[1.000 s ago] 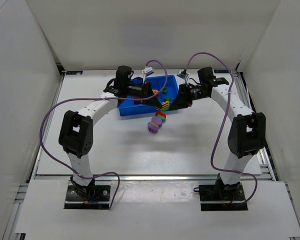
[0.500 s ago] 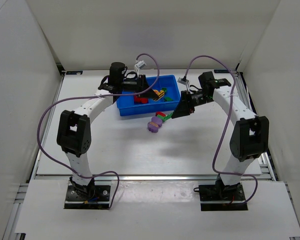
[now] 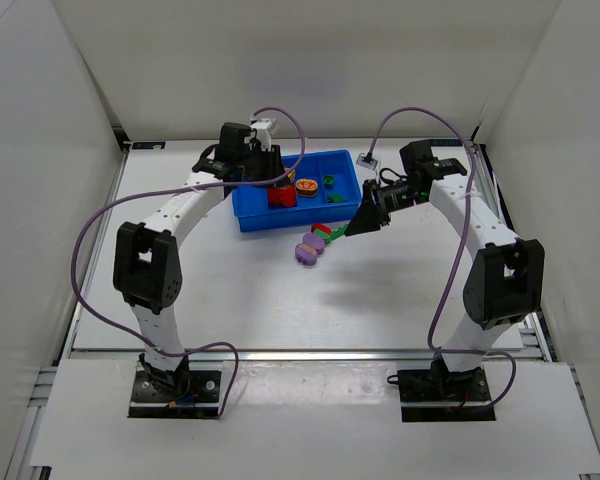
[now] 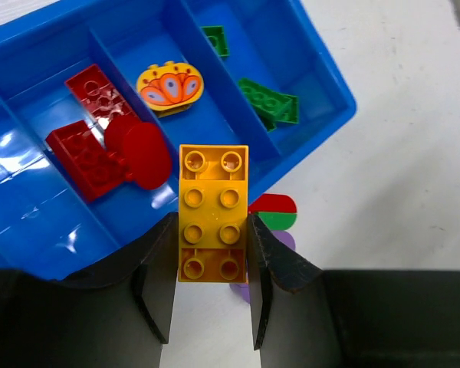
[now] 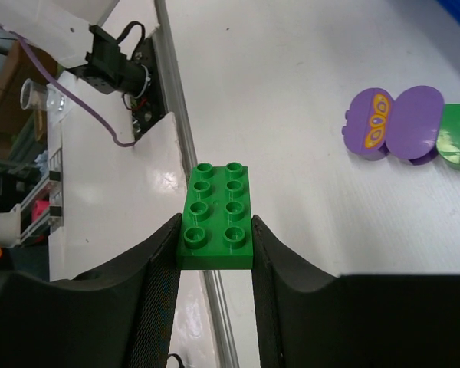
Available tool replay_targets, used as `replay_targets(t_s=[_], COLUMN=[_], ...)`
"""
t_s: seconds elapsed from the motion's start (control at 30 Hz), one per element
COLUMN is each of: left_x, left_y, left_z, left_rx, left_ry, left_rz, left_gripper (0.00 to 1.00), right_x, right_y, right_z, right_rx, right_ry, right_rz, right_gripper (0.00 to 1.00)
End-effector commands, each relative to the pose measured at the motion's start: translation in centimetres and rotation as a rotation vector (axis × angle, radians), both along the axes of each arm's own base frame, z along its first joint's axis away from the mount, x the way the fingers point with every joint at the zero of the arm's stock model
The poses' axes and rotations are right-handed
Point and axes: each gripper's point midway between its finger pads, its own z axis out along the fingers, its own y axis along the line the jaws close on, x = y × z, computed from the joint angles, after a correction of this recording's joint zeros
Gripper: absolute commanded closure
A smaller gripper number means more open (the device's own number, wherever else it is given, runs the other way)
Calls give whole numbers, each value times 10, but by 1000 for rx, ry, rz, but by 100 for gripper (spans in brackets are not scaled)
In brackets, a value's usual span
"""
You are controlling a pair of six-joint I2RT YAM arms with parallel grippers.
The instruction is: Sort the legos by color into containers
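White table (image 3: pixel 240 300) boxed in by plain white walls (image 3: pixel 300 60), evenly lit

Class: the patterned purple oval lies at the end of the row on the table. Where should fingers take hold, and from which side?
Probably from above, pinching the patterned oval by its two free ends, across the row. It lies flat on the table, and one long side touches the plain purple oval, leaving no gap there.

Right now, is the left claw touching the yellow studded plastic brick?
Touching. In the left wrist view the left claw presses both long sides of the yellow studded plastic brick.
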Motion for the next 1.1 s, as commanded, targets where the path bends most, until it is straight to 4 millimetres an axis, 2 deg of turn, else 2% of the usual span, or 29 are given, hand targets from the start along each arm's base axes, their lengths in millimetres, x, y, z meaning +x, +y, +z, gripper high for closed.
replay_targets(t_s=[0.0,0.2,0.43,0.57,0.63,0.67,0.7,0.77,0.83,0.87,1.03,1.07], left_x=[7,11,18,16,19,20,24,26,29,30,38,39], left_y=[5,-2,7,-6,-11,-14,-18,-28,-37,-40,-49,-51], left_z=[14,15,14,9,9,2,7,1,3,-4,-17,-27], left_rx=[53,63,87,74,81,86,70,64,63,69,70,77], left_ry=[-54,-72,-77,-68,-74,-63,-69,-58,-72,-59,-47,-33], left_rz=[51,57,118,74,74,72,72,55,39,34,35,31], left_gripper=[90,90,90,90,90,90,90,90,90,89,89,89], right_x=[8,12,11,11,11,11,11,11,11,11,9,8], right_y=[0,-2,-3,-3,-3,-3,-2,-4,-4,-5,-6,-7], right_z=[12,10,9,8,9,8,8,8,7,6,7,8], right_rx=[-15,-32,-37,-39,-41,-46,-47,-50,-54,-59,-66,-69], right_ry=[-82,-94,-100,-101,-99,-104,-106,-107,-104,-105,-112,-117], right_rz=[-23,-31,-32,-34,-36,-37,-34,-37,-37,-39,-37,-37], right_gripper=[87,87,87,87,87,87,87,87,87,87,88,88])
